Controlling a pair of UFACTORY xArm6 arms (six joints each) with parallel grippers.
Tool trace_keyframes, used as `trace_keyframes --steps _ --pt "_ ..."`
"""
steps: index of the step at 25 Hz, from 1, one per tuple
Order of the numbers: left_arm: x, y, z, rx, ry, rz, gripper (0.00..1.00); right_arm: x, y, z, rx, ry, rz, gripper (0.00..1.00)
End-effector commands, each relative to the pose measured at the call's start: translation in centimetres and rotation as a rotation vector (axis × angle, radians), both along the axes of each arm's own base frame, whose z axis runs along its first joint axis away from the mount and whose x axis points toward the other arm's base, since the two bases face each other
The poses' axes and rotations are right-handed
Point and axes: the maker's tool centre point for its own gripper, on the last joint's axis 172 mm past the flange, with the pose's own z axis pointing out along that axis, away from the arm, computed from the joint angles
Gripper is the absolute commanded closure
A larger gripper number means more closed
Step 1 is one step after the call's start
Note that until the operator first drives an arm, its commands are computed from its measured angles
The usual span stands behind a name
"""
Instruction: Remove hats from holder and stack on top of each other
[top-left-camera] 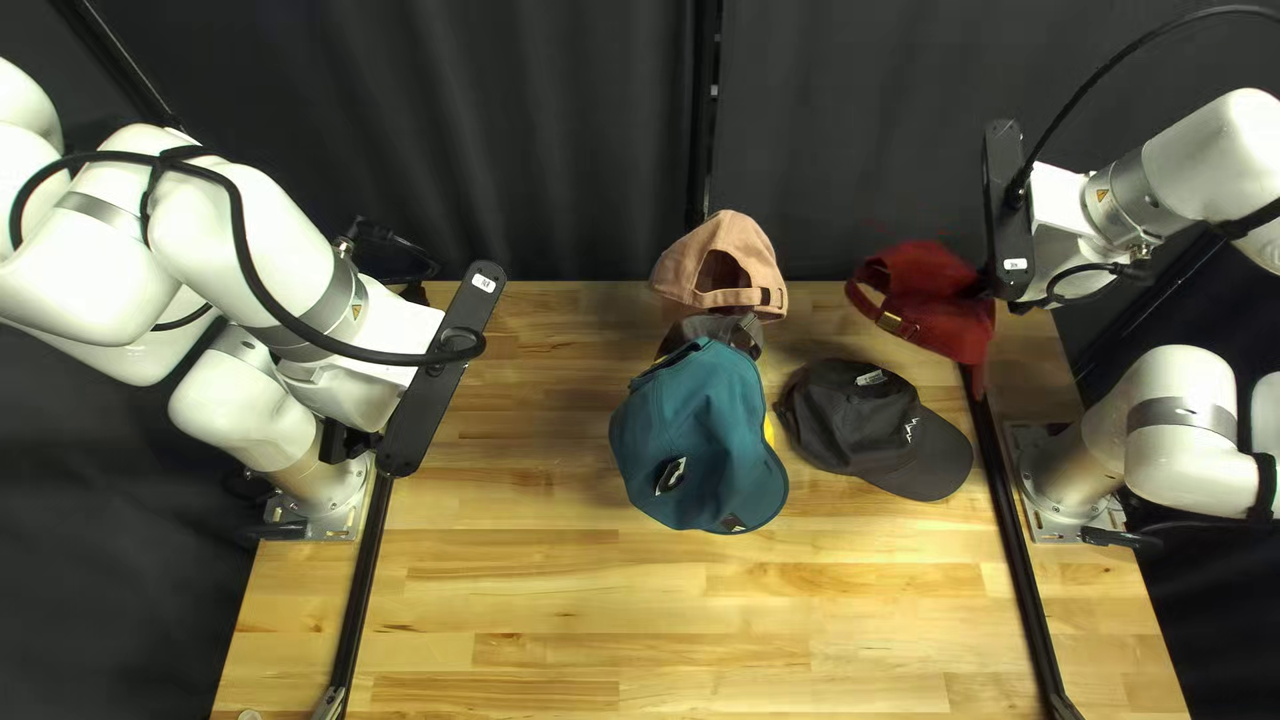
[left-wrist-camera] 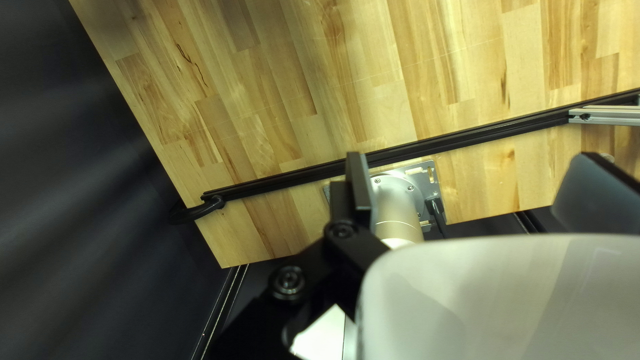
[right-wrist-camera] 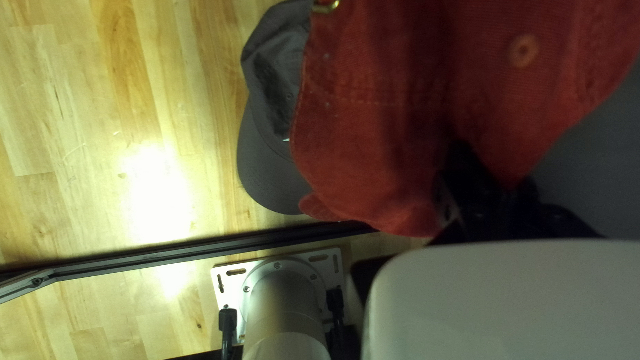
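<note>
A tan cap [top-left-camera: 718,262] sits on top of the holder at the table's far middle, with a dark grey cap [top-left-camera: 722,330] under it. A teal cap [top-left-camera: 698,440] is lowest and nearest, and a yellow sliver [top-left-camera: 768,430] shows at its edge. The holder itself is hidden. A black cap [top-left-camera: 872,425] [right-wrist-camera: 267,125] lies on the table to the right. Above and behind it hangs a red cap [top-left-camera: 932,298] [right-wrist-camera: 390,110], with my right gripper [right-wrist-camera: 467,192] shut on its front part. My left gripper [left-wrist-camera: 475,190] is open over its own base, holding nothing.
Black rails [top-left-camera: 1005,520] [top-left-camera: 362,560] run along both table sides beside the arm bases [top-left-camera: 1065,480] [top-left-camera: 315,490]. Bare wood [top-left-camera: 640,620] spreads across the near half of the table. A dark curtain [top-left-camera: 560,120] hangs behind the far edge.
</note>
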Motion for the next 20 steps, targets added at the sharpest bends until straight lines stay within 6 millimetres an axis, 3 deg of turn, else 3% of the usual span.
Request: trace_keyframes --steps 1,10,20 --pt "0.0 0.0 0.0 0.0 0.0 0.0 0.0 0.0 -0.2 1.7 -0.004 -0.008 0.003 0.0" --pt "0.0 0.0 0.0 0.0 0.0 0.0 0.0 2.4 -1.9 5.5 -0.032 -0.094 0.065 0.0" --pt "0.0 0.0 0.0 0.0 0.0 0.0 0.0 9.6 -3.0 7.7 -0.023 -0.258 0.21 0.0"
